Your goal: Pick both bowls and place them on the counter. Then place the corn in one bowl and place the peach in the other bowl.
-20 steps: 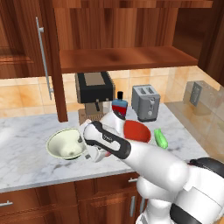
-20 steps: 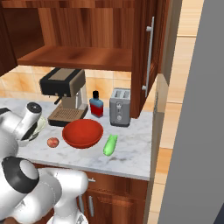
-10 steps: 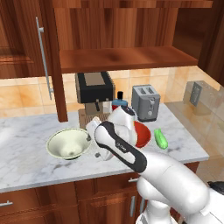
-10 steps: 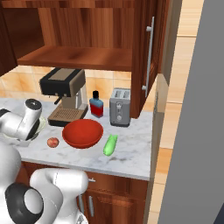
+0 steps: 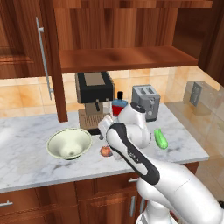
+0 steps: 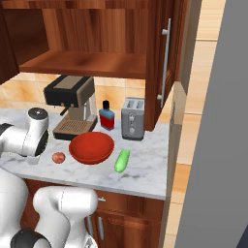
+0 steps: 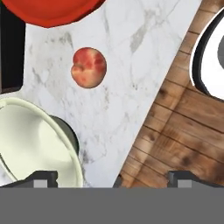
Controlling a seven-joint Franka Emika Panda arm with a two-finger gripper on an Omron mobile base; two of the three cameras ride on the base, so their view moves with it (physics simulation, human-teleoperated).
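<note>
Gripper (image 7: 111, 177) jaws wide, empty; round mottled peach (image 7: 89, 67) on veined marble counter (image 7: 127, 83), glossy red bowl (image 6: 91, 147) nr

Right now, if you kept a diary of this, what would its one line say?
bowls: both on counter | peach: on marble, between bowls | corn: beside red bowl | fingers: open, empty

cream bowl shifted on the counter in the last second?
No. In the left base view the cream bowl sits at the same spot left of the coffee machine, on the counter; the arm moved, not the bowl.
</note>
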